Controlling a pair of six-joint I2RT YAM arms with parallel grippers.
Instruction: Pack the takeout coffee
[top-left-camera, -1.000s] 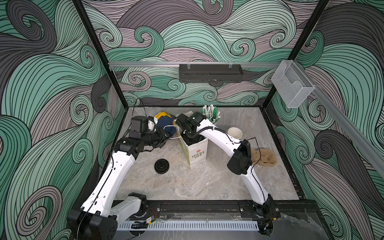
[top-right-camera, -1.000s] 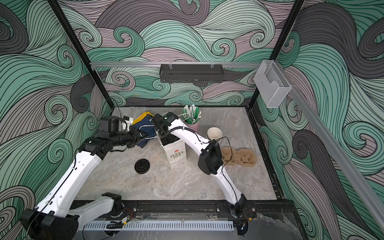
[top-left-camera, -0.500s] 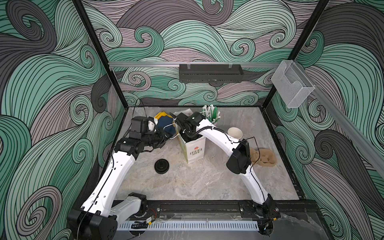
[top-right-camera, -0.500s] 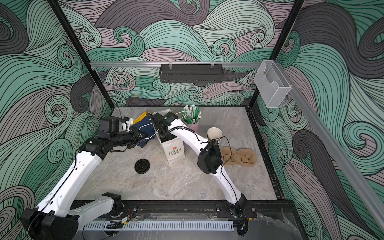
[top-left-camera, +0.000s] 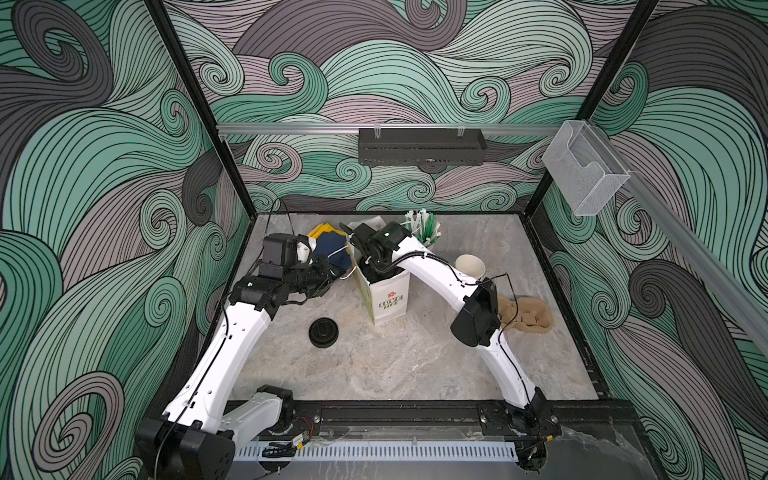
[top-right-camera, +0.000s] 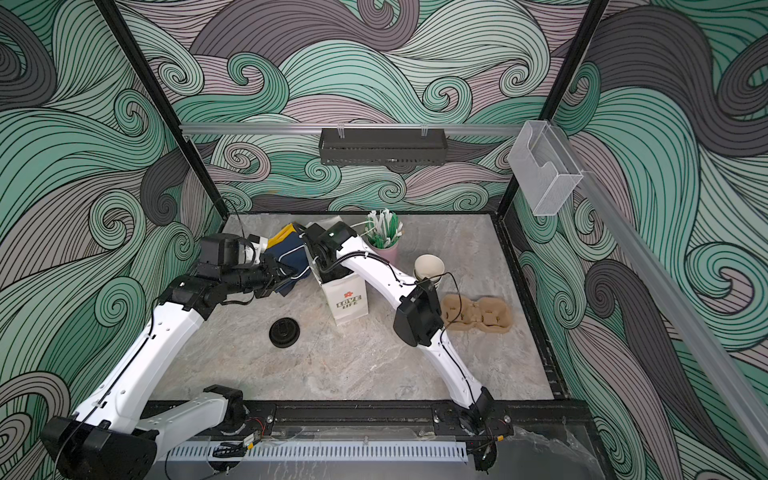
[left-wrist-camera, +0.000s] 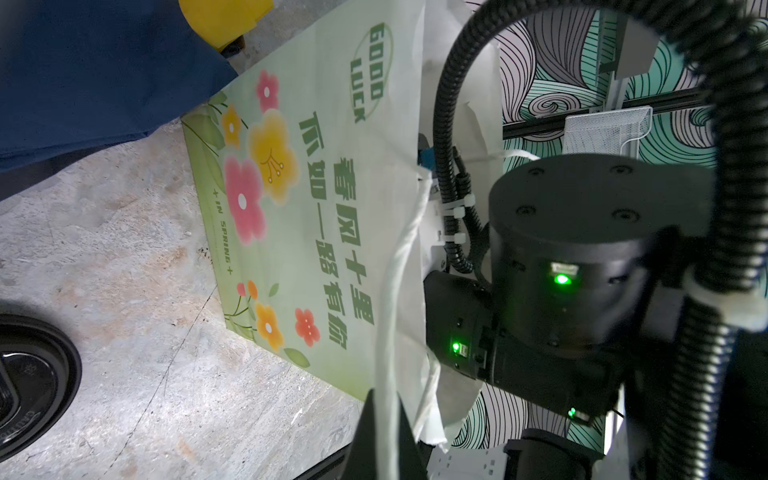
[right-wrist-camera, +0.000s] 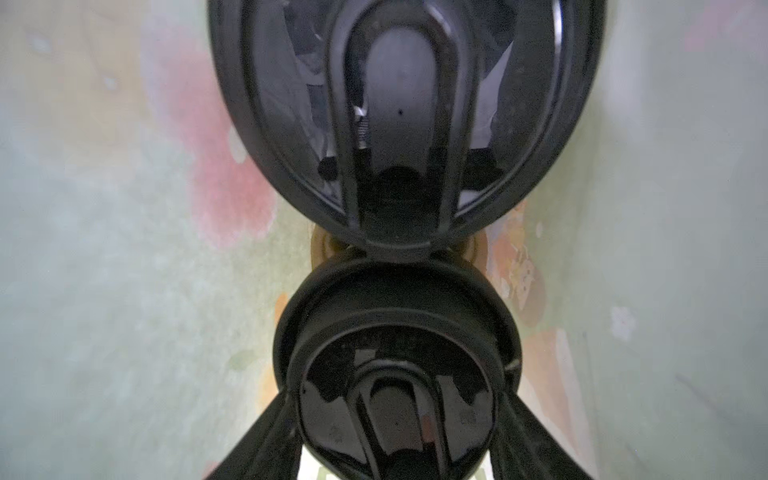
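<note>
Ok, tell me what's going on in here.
The left tool is shut on the handle of the paper bag. The right tool is down inside the bag, straddling one lidded cup, with a second lidded cup beside it; whether it grips is unclear. A loose black lid lies on the table.

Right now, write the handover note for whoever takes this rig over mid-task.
Left gripper: shut on the white twisted-paper handle of the flower-printed paper bag.
Right gripper: down inside the bag, closed around one takeout cup, seen only by its black round plastic lid.
Second black-lidded cup: beside it in the bag.
Done: both cups are in the bag.
Left: probably release the cup, lift the right arm out, drop the handle. Whether the held cup touches bottom cannot be seen.
</note>
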